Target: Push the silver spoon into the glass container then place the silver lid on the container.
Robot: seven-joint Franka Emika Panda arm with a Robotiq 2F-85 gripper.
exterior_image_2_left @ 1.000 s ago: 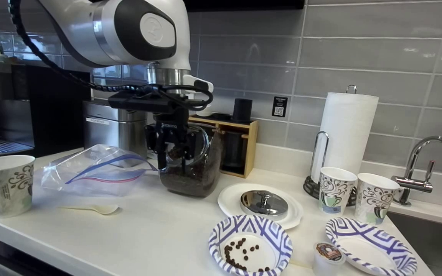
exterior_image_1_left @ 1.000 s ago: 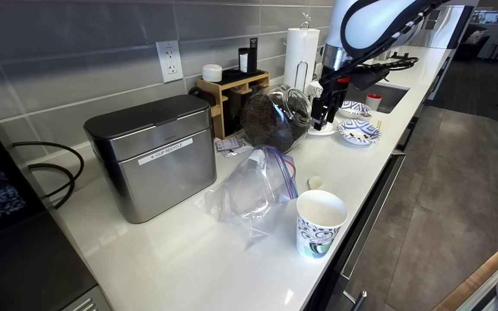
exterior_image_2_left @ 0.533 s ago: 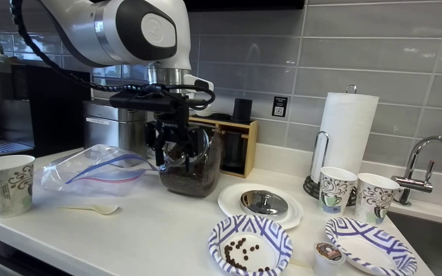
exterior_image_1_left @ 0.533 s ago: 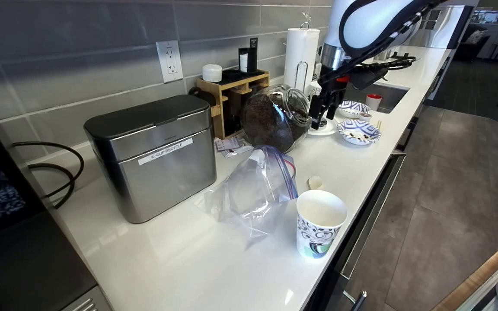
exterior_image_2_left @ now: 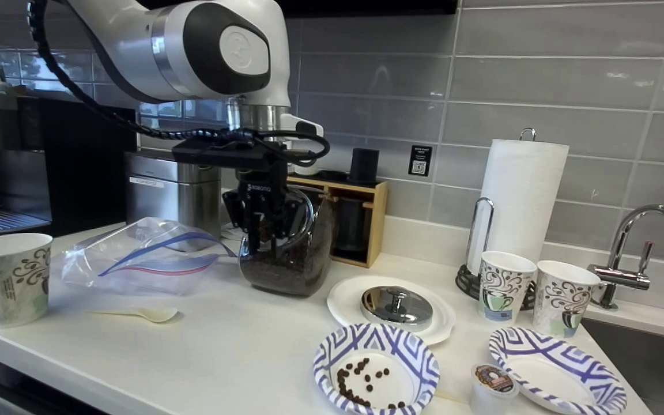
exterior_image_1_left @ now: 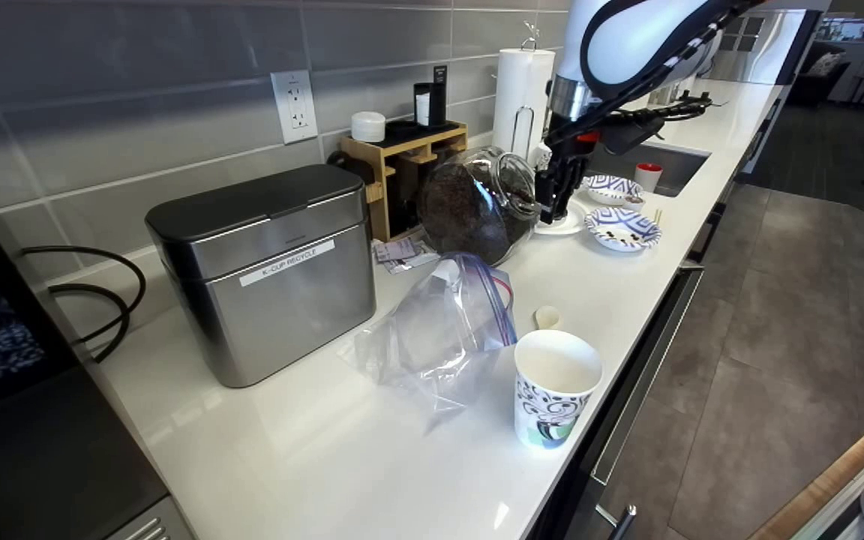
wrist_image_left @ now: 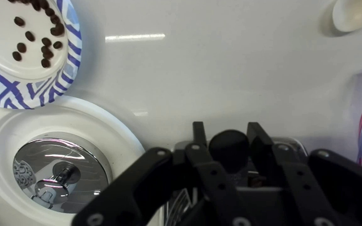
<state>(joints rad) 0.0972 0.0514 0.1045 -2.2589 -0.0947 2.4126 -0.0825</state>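
Tiled wall [exterior_image_2_left: 366, 80] behind, white counter [exterior_image_1_left: 282, 465] in front, arm [exterior_image_2_left: 222, 55] over it. Steel bin [exterior_image_1_left: 289, 300] by the wall (label: K-CUP RECYCLE). Paper roll [exterior_image_2_left: 522, 202] upright. Jar [exterior_image_1_left: 473, 208], glass, mostly filled with dark brown contents, on the counter with its mouth slanted sideways. Clear bag [exterior_image_1_left: 439, 330] just beside the jar. Gripper [wrist_image_left: 226, 126] points down just beside the jar's mouth in both exterior views; can't tell if it touches. Jaws stand apart in the wrist view, dark rounded shape [wrist_image_left: 228, 146] between the fingertips [wrist_image_left: 199, 131]; can't tell what it is or if it's pinched. White plate [exterior_image_2_left: 343, 305] near the jar. Bean bowl [exterior_image_2_left: 338, 349], blue-patterned, overlaps the plate's edge in the wrist view; second bowl [exterior_image_2_left: 551, 374], same pattern, farther off. Patterned cups [exterior_image_2_left: 9, 282]: one near the bag, two beside the paper roll. Lid [exterior_image_2_left: 396, 311], silver, lies on the plate, knob up (so off the jar). Silver spoon: can't be made out for sure in any view. Pale spoon [exterior_image_2_left: 156, 314] flat on the counter near the bag. Pod [exterior_image_2_left: 492, 389] between the bowls. Dark beans [wrist_image_left: 29, 36] scattered in the bean bowl.
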